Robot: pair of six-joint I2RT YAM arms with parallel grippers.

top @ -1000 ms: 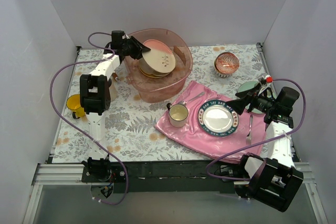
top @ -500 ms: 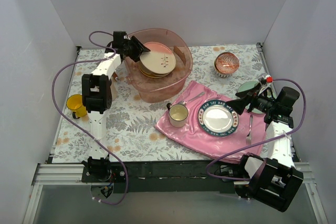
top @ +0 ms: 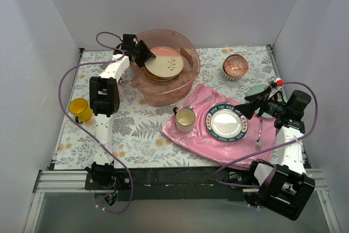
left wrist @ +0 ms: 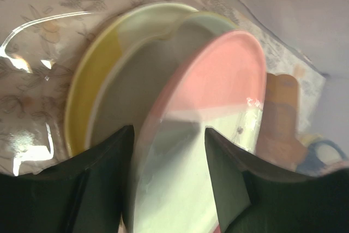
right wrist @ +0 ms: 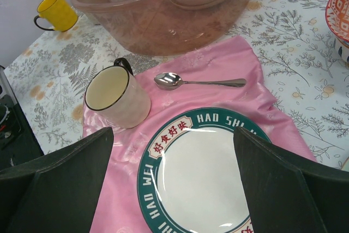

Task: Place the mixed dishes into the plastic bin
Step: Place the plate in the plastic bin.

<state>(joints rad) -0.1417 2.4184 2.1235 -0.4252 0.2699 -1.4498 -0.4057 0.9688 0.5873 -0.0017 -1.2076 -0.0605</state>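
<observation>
Status, from our side outward. Near-right of the plastic bin (top: 166,95) we're seeing the dark-blue-rimmed lettered plate (right wrist: 199,184) and the cream cup (right wrist: 116,97) sitting on the pink cloth (top: 185,137). A spoon (right wrist: 199,82) is lying between them and the bin. None of that is ours to move.

The right gripper (top: 250,106) is hovering over the cloth's edge, further right of the bin, jaws spread wide and carrying nothing.

Left of the bin, the yellow mug (top: 80,109) is standing on the table, well apart from the bin wall: not yet in. Right of the bin, the mint-green plate (top: 257,89) is lying just behind the right gripper. The red-patterned bowl (top: 235,66) is standing level with the bin's far half. Neither is in yet.

Inside the bin we're seeing a stack of plates (top: 155,76), and the top plate (left wrist: 218,75), peach shading to pale, is lying on it.

The left gripper (top: 144,54) is hanging over the bin's far-left rim, jaws parted with that plate's edge between them. We're reading the plate as resting on the stack, not clamped.

We can't make out the pale mug or the small cream bowl. We're judging the task as partway done, with at least three pieces waiting outside.
</observation>
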